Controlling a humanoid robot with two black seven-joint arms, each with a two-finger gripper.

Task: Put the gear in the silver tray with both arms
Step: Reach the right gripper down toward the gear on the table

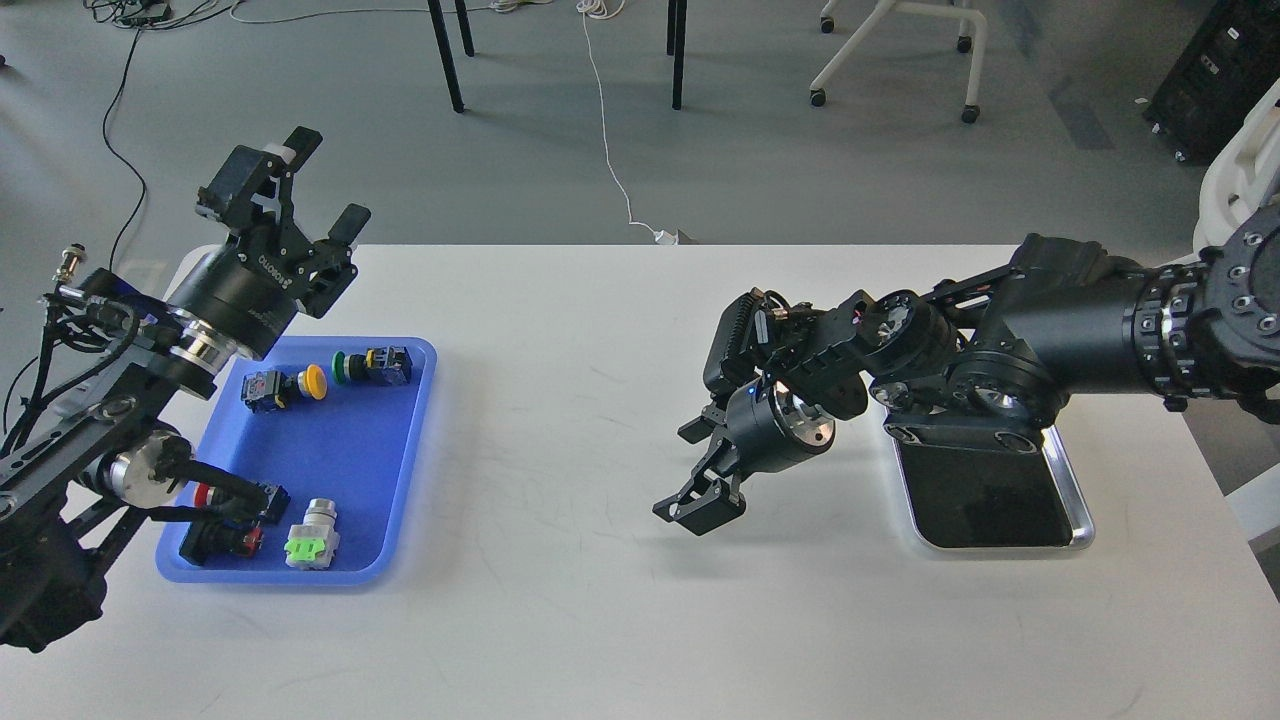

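The gear does not show; my right gripper [692,472] hangs over the spot in the middle of the white table [600,620] where it lay. Its fingers point down and to the left, stand apart, and hold nothing that I can see. The silver tray [1078,505] lies at the right of the table, with its far half hidden under my right arm. My left gripper [326,180] is open and empty, raised above the table's back left corner, beyond the blue tray [350,470].
The blue tray at the left holds several push-button switches, among them a yellow one [312,381], a green one [340,367] and a red one [205,494]. My left forearm crosses above its left side. Chair and table legs stand on the floor behind the table.
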